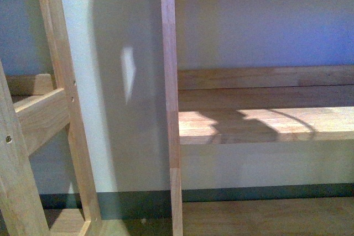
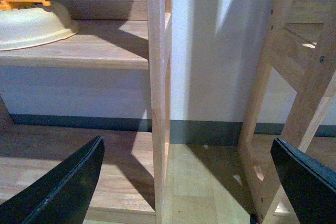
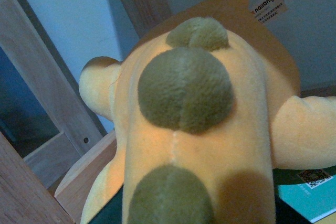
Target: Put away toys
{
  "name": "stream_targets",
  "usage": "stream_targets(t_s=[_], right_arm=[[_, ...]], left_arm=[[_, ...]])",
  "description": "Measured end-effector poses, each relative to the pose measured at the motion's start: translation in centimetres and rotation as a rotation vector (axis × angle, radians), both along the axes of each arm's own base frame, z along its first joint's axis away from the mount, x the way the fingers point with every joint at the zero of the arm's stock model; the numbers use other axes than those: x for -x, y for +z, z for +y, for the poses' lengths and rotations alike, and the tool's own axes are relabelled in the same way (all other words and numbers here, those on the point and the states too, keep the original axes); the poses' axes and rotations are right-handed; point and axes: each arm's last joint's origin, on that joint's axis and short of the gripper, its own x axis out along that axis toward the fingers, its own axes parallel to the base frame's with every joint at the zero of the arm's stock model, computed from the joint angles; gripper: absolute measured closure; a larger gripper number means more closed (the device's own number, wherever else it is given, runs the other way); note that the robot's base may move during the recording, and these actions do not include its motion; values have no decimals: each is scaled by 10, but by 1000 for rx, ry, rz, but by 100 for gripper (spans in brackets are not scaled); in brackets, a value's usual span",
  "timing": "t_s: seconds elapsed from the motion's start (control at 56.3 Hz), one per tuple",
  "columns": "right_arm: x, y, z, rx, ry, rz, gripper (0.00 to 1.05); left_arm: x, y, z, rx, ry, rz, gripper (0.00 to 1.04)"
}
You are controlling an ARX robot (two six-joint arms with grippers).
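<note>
Black left gripper [image 2: 186, 182] with jaws wide apart; orange-yellow plush toy [image 3: 194, 129] filling the right wrist view.

We saw nothing between the left fingers [image 2: 63, 187], which hung before a wooden post [image 2: 157, 103]. We could not tell the right gripper's state; the toy, with olive spots and a sewn label [image 3: 268, 4], sat close against that camera, beside wooden framing [image 3: 37, 82].

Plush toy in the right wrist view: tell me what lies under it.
Under the plush toy, a teal card with a printed code pokes out at one side, with a dark surface beside it. The toy covers the rest, and the right gripper is hidden too.
</note>
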Motion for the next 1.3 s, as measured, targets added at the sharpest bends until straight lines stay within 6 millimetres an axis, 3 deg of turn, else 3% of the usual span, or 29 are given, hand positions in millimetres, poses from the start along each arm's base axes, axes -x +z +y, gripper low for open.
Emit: stream_targets(t_s=[0.284, 0.444, 0.924, 1.19, 1.297], right_arm=[[3, 3, -2, 7, -5, -13, 32], [16, 5, -9, 18, -23, -34, 6], [84, 21, -57, 22, -123, -154, 6], [125, 6, -76, 97, -348, -176, 6], [155, -6, -82, 131, -437, -206, 6]], left_arm=[[0, 0, 0, 0, 0, 0, 6], [0, 0, 0, 0, 0, 0, 6], [0, 0, 0, 0, 0, 0, 6], [0, 0, 0, 0, 0, 0, 6], [0, 0, 0, 0, 0, 0, 6]])
